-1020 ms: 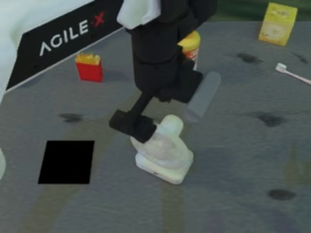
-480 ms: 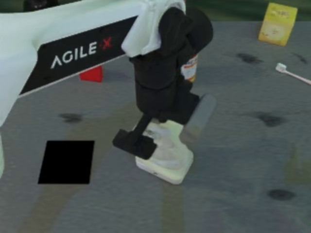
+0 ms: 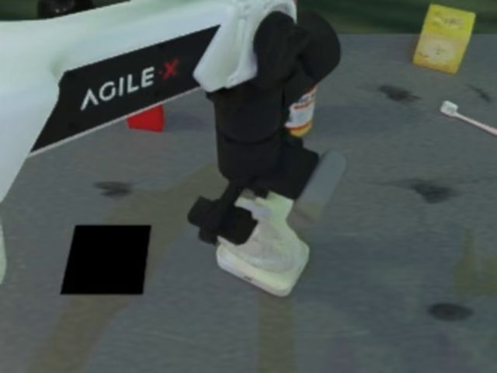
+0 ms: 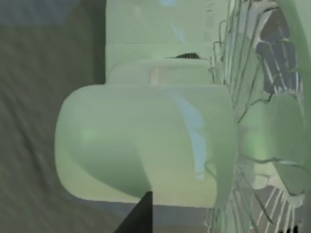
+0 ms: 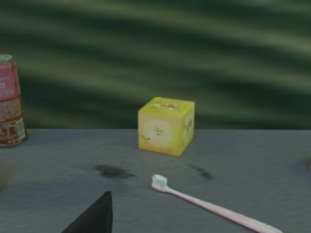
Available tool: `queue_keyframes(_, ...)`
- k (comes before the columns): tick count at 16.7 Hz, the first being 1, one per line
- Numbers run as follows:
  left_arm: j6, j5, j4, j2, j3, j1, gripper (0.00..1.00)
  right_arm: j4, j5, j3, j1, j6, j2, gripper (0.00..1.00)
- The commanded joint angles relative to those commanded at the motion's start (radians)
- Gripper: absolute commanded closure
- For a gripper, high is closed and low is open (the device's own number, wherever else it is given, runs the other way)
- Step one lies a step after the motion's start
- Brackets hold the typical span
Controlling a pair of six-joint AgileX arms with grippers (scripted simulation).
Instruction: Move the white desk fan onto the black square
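Left gripper [image 3: 242,214] sits down over the white desk fan [image 3: 264,252] at table centre, fingers closed round its motor knob, with the black square [image 3: 106,259] lying clear to the fan's left.

Open grey table [image 3: 373,256] lies between the white desk fan [image 3: 264,252], near the middle, and the black square [image 3: 106,259] toward the left edge; nothing stands on that stretch. The left arm reaches over the far left corner, and its left gripper [image 3: 233,221] hangs over the fan, covering its top. A red fries carton [image 3: 146,119] and a can [image 3: 304,109] stand behind, toward the far edge. A yellow box [image 3: 443,37] and a toothbrush [image 3: 468,118] sit close together in the far right corner.
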Motion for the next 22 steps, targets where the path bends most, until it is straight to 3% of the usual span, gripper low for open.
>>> queue_keyframes(7, 0.0, 0.0, 0.0, 0.0, 0.0, 0.0, 0.98, 0.0, 0.0, 0.0, 0.0, 0.0, 0.0, 0.0)
queue_keyframes(17, 0.002, -0.001, -0.003, -0.007, 0.005, 0.003, 1.0, 0.0, 0.0, 0.0, 0.0, 0.0, 0.0, 0.0)
queue_keyframes(22, 0.002, -0.002, -0.133, 0.004, 0.144, 0.014, 1.0, 0.0, 0.0, 0.0, 0.0, 0.0, 0.0, 0.0)
